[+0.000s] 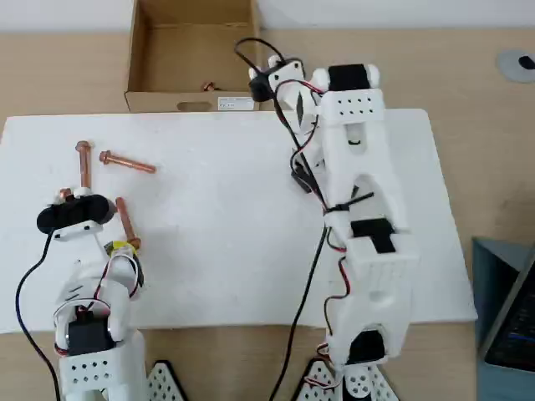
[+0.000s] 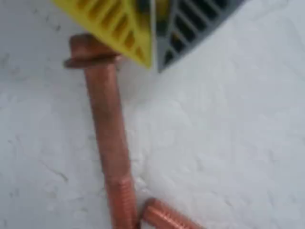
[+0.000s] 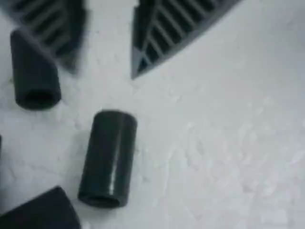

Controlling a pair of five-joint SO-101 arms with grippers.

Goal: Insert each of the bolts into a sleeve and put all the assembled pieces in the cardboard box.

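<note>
Four copper bolts lie on the left of the white mat (image 1: 226, 251): one upright (image 1: 84, 163), one slanted (image 1: 127, 162), one (image 1: 125, 221) beside my left gripper (image 1: 124, 249), one mostly hidden by its camera. In the left wrist view the yellow and grey fingertips of that gripper (image 2: 154, 64) meet, shut on nothing, right beside the head of a bolt (image 2: 107, 133); another bolt's end (image 2: 167, 217) lies past its threads. My right gripper (image 1: 292, 96) hangs near the mat's far edge. It stands open (image 3: 102, 67) over black sleeves, one (image 3: 107, 160) just past the tips, another (image 3: 33, 71) beside one finger. The cardboard box (image 1: 142, 58) holds one copper piece (image 1: 207, 86).
The box stands beyond the mat's far edge, left of the right gripper. A third dark sleeve (image 3: 43, 214) lies at the picture's rim. The right arm (image 1: 368, 234) and its cables stretch over the mat's right side. A grey device (image 1: 506, 326) sits at the table's right edge.
</note>
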